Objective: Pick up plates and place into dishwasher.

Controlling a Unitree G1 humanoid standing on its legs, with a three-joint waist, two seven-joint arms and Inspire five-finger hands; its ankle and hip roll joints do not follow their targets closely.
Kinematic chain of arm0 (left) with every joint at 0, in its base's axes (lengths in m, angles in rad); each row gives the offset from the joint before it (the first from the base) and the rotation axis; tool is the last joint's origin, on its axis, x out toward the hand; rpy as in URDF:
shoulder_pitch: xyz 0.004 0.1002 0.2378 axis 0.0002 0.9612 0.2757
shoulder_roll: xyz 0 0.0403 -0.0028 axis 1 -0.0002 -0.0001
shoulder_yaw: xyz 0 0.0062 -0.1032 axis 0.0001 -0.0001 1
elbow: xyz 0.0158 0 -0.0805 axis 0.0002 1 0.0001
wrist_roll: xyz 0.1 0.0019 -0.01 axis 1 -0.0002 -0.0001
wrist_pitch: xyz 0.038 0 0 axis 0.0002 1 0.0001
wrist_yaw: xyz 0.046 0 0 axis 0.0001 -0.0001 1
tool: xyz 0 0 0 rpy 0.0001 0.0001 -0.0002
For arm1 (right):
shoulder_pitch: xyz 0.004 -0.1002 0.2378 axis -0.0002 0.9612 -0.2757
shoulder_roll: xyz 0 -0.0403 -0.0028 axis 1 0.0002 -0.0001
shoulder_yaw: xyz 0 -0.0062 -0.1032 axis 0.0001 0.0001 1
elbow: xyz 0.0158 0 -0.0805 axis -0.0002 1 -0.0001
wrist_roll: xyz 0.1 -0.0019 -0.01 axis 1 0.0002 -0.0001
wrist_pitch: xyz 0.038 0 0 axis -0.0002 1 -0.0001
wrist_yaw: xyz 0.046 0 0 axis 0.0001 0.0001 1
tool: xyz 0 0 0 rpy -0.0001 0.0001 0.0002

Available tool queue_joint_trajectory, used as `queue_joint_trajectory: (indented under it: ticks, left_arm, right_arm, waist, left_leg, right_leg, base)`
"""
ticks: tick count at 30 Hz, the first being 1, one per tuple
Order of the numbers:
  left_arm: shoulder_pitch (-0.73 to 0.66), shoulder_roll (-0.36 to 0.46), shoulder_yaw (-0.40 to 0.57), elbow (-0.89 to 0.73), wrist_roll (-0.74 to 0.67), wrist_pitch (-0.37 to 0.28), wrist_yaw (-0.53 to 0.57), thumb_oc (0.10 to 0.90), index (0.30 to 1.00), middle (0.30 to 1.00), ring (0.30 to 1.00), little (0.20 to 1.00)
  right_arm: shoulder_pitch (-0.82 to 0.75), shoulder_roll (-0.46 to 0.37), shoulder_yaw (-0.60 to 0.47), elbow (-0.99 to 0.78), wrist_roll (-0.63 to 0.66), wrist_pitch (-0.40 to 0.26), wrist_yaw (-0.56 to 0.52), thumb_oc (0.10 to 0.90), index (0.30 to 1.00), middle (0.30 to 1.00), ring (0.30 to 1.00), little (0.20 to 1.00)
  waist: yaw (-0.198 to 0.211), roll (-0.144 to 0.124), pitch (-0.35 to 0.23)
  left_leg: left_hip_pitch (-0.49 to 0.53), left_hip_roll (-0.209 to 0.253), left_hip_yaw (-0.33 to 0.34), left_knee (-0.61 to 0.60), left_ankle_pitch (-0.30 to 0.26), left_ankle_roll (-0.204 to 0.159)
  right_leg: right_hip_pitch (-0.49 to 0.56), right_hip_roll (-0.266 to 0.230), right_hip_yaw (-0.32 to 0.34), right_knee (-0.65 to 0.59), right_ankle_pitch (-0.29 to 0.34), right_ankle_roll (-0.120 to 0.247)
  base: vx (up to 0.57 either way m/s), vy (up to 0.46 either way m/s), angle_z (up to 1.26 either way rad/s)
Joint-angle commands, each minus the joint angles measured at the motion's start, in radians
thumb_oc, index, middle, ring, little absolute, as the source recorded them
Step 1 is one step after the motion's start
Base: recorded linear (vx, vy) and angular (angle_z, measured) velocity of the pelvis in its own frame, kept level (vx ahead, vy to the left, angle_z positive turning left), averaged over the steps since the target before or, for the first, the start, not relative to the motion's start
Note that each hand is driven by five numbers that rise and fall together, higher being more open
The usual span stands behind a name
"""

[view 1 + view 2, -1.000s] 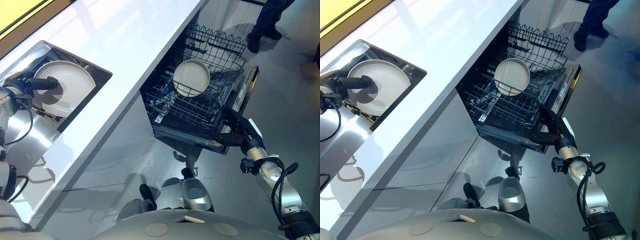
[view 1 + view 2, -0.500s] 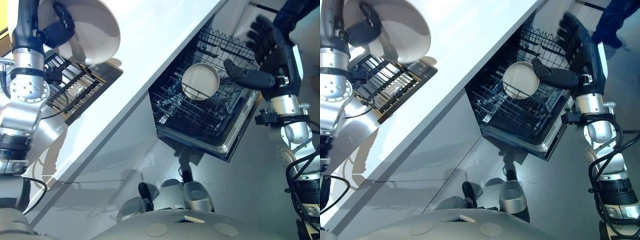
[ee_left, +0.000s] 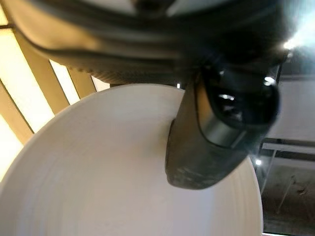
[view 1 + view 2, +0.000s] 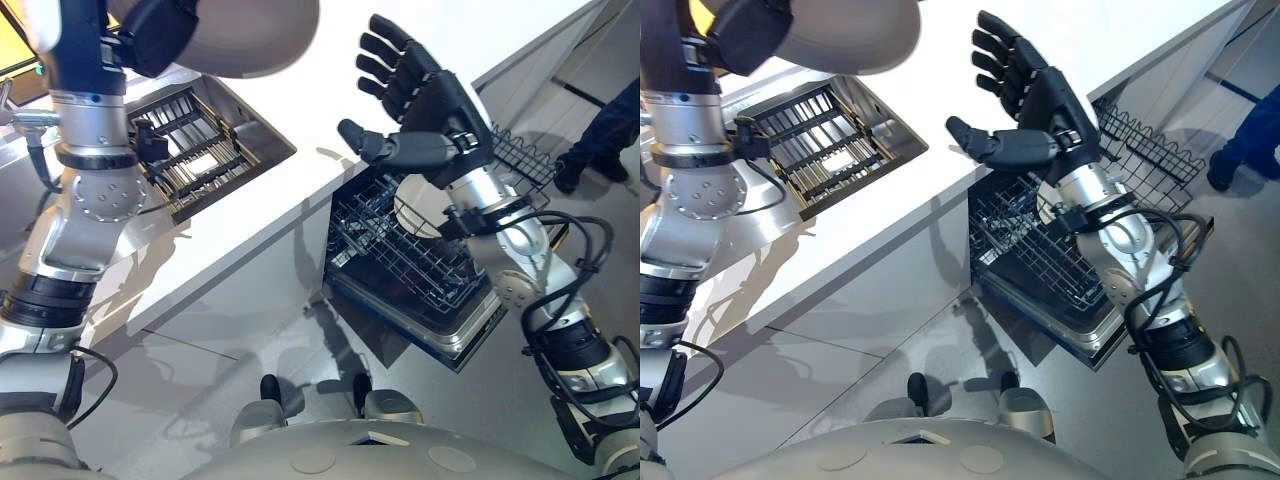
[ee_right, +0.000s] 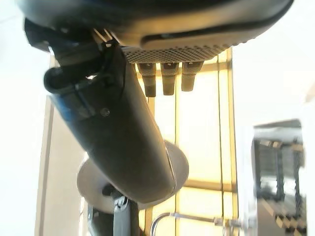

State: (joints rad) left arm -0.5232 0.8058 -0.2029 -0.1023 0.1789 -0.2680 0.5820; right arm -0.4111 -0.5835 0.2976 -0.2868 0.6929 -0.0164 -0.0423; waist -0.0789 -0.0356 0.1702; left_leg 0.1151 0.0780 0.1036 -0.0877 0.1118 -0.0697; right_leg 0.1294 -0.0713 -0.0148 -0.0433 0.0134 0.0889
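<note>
Plate, gripped by the left hand, should travel steadily to the dishwasher rack, while the right hand spreads wide over the counter.

The held plate ran off the top edge in both eye views, so its far rim could not be seen. The left hand was cut off there too. In its wrist view the thumb lay on the plate's face, and the fingers behind the plate were hidden. In the dishwasher rack, a second plate stood half covered by the wrist of the right hand. What lay in the dark grid of the sink was too small to tell. A person at the far right was cut by the edge.
</note>
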Motion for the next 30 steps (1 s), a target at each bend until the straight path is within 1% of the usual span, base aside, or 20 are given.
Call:
queue_joint_trajectory:
  ticks: [1, 4, 7, 14, 16, 17, 19, 24, 25, 26, 27, 28, 29, 30]
  left_arm:
    - [-0.124, -0.030, -0.035, 0.004, 0.002, -0.064, 0.016, 0.100, 0.300, 0.300, 0.300, 0.200]
    - [-0.121, -0.065, -0.066, -0.010, 0.005, -0.068, -0.020, 0.100, 0.300, 0.300, 0.300, 0.200]
    - [-0.118, -0.086, -0.092, -0.016, 0.007, -0.077, -0.051, 0.100, 0.300, 0.300, 0.300, 0.200]
    - [-0.110, -0.108, -0.118, -0.032, -0.010, -0.098, -0.099, 0.100, 0.300, 0.300, 0.300, 0.200]
    - [-0.107, -0.114, -0.123, -0.037, -0.014, -0.102, -0.108, 0.100, 0.300, 0.300, 0.300, 0.200]
    - [-0.105, -0.118, -0.129, -0.038, -0.012, -0.110, -0.109, 0.100, 0.300, 0.300, 0.300, 0.200]
    - [-0.103, -0.121, -0.130, -0.047, -0.001, -0.108, -0.113, 0.100, 0.300, 0.300, 0.300, 0.200]
    - [-0.104, -0.126, -0.139, -0.054, -0.013, -0.102, -0.121, 0.100, 0.300, 0.300, 0.300, 0.200]
    - [-0.101, -0.125, -0.145, -0.055, -0.022, -0.102, -0.129, 0.100, 0.300, 0.300, 0.300, 0.200]
    - [-0.101, -0.125, -0.146, -0.054, -0.026, -0.102, -0.129, 0.100, 0.300, 0.300, 0.300, 0.200]
    - [-0.103, -0.127, -0.148, -0.056, -0.026, -0.101, -0.132, 0.100, 0.300, 0.300, 0.300, 0.200]
    - [-0.105, -0.128, -0.151, -0.057, -0.021, -0.100, -0.135, 0.100, 0.300, 0.300, 0.300, 0.200]
    - [-0.104, -0.127, -0.153, -0.058, -0.020, -0.103, -0.136, 0.100, 0.300, 0.300, 0.300, 0.200]
    - [-0.101, -0.130, -0.153, -0.058, -0.012, -0.108, -0.140, 0.100, 0.300, 0.300, 0.300, 0.200]
  right_arm:
    - [-0.146, 0.018, -0.031, -0.025, -0.046, -0.104, -0.044, 0.800, 0.900, 0.900, 0.900, 0.900]
    - [-0.172, 0.039, -0.016, -0.014, -0.052, -0.099, -0.066, 0.800, 0.900, 0.900, 0.900, 0.900]
    - [-0.182, 0.054, -0.007, -0.005, -0.049, -0.090, -0.067, 0.800, 0.900, 0.900, 0.900, 0.900]
    - [-0.187, 0.081, 0.005, 0.005, -0.037, -0.061, -0.063, 0.800, 0.900, 0.900, 0.900, 0.900]
    - [-0.187, 0.087, 0.012, 0.012, -0.021, -0.044, -0.052, 0.800, 0.900, 0.900, 0.900, 0.900]
    - [-0.187, 0.087, 0.019, 0.016, 0.014, -0.001, -0.037, 0.800, 0.900, 0.900, 0.900, 0.900]
    - [-0.182, 0.091, 0.029, 0.021, 0.044, 0.034, -0.025, 0.800, 0.900, 0.900, 0.900, 0.900]
    - [-0.172, 0.102, 0.045, 0.034, 0.053, 0.035, -0.017, 0.800, 0.900, 0.900, 0.900, 0.900]
    - [-0.172, 0.103, 0.049, 0.033, 0.058, 0.037, -0.022, 0.580, 0.712, 0.712, 0.712, 0.680]
    - [-0.172, 0.104, 0.050, 0.033, 0.058, 0.038, -0.023, 0.311, 0.481, 0.481, 0.481, 0.411]
    - [-0.174, 0.105, 0.051, 0.034, 0.060, 0.040, -0.025, 0.182, 0.371, 0.371, 0.371, 0.282]
    - [-0.177, 0.107, 0.054, 0.034, 0.066, 0.047, -0.026, 0.133, 0.328, 0.328, 0.328, 0.233]
    - [-0.178, 0.106, 0.055, 0.033, 0.073, 0.052, -0.028, 0.114, 0.312, 0.312, 0.312, 0.214]
    - [-0.178, 0.107, 0.055, 0.036, 0.073, 0.051, -0.027, 0.111, 0.309, 0.309, 0.309, 0.211]
  waist:
    - [-0.007, 0.014, -0.115]
    - [-0.005, 0.015, -0.120]
    - [-0.005, 0.016, -0.123]
    - [-0.002, 0.019, -0.127]
    - [-0.002, 0.019, -0.129]
    - [-0.002, 0.019, -0.131]
    - [-0.002, 0.018, -0.132]
    - [-0.002, 0.015, -0.132]
    - [-0.001, 0.016, -0.132]
    - [-0.001, 0.016, -0.132]
    - [-0.002, 0.016, -0.131]
    - [-0.003, 0.016, -0.131]
    - [-0.002, 0.016, -0.130]
    - [-0.003, 0.017, -0.131]
  left_leg:
    - [0.012, -0.073, 0.022, 0.040, -0.137, 0.049]
    - [0.014, -0.069, 0.022, 0.037, -0.135, 0.045]
    - [0.012, -0.067, 0.021, 0.037, -0.134, 0.044]
    - [0.012, -0.063, 0.022, 0.034, -0.131, 0.042]
    - [0.012, -0.063, 0.022, 0.030, -0.129, 0.042]
    - [0.012, -0.062, 0.023, 0.029, -0.128, 0.042]
    - [0.012, -0.062, 0.024, 0.028, -0.127, 0.042]
    - [0.011, -0.061, 0.025, 0.025, -0.124, 0.044]
    - [0.011, -0.061, 0.025, 0.025, -0.124, 0.044]
    - [0.011, -0.061, 0.025, 0.025, -0.124, 0.044]
    - [0.011, -0.062, 0.025, 0.025, -0.125, 0.044]
    - [0.011, -0.061, 0.025, 0.025, -0.124, 0.044]
    - [0.010, -0.062, 0.025, 0.025, -0.124, 0.044]
    - [0.011, -0.061, 0.024, 0.024, -0.124, 0.045]
  right_leg:
    - [-0.057, 0.095, -0.045, 0.076, -0.049, -0.025]
    - [-0.052, 0.096, -0.047, 0.069, -0.048, -0.025]
    - [-0.050, 0.096, -0.047, 0.066, -0.047, -0.025]
    - [-0.048, 0.093, -0.051, 0.062, -0.045, -0.022]
    - [-0.048, 0.092, -0.051, 0.060, -0.044, -0.021]
    - [-0.049, 0.090, -0.053, 0.060, -0.044, -0.020]
    - [-0.049, 0.089, -0.052, 0.059, -0.043, -0.020]
    - [-0.050, 0.088, -0.053, 0.057, -0.040, -0.018]
    - [-0.050, 0.088, -0.052, 0.055, -0.038, -0.017]
    - [-0.050, 0.088, -0.052, 0.055, -0.038, -0.017]
    - [-0.050, 0.087, -0.051, 0.054, -0.037, -0.016]
    - [-0.051, 0.087, -0.050, 0.054, -0.036, -0.015]
    - [-0.051, 0.087, -0.049, 0.054, -0.036, -0.015]
    - [-0.052, 0.086, -0.048, 0.055, -0.036, -0.015]
  base:
    - [0.01, -0.056, -0.01]
    - [0.01, -0.048, -0.01]
    - [0.00, -0.012, 0.00]
    - [0.00, 0.000, 0.00]
    - [0.00, 0.000, 0.00]
    - [0.00, 0.000, 0.00]
    - [0.00, 0.000, 0.00]
    - [0.00, 0.000, 0.00]
    - [0.00, 0.000, 0.00]
    - [0.00, 0.000, 0.00]
    - [0.00, 0.000, 0.00]
    - [0.00, 0.000, 0.00]
    - [0.00, 0.000, 0.00]
    - [0.00, 0.000, 0.00]
